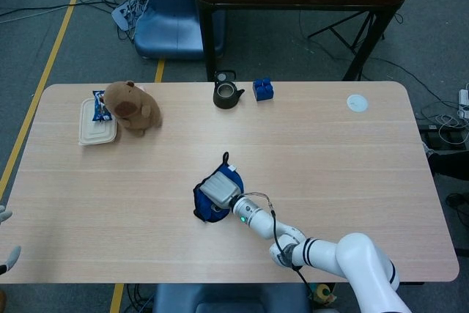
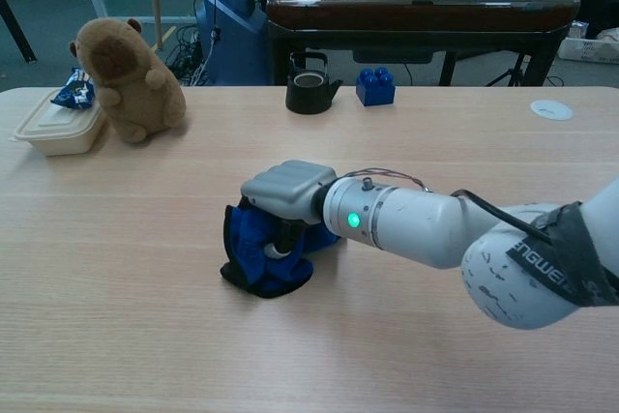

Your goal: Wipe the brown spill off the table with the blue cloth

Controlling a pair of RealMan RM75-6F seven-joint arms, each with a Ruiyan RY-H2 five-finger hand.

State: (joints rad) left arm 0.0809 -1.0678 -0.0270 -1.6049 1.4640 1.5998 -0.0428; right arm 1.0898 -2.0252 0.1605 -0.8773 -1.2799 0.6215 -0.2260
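Observation:
The blue cloth (image 1: 208,204) (image 2: 253,251) lies bunched on the wooden table (image 1: 330,152), a little in front of centre. My right hand (image 1: 219,188) (image 2: 281,191) sits on top of it, fingers curled down into the folds, gripping and pressing it against the tabletop. No brown spill shows anywhere around the cloth; whatever is under it is hidden. My left hand (image 1: 6,241) shows only as pale fingertips at the far left edge of the head view, off the table; how it stands is unclear.
A brown plush animal (image 1: 132,108) leans by a white lidded box (image 1: 95,124) with a blue packet at the back left. A dark teapot (image 1: 227,94), blue block (image 1: 263,89) and white disc (image 1: 357,102) stand along the far edge.

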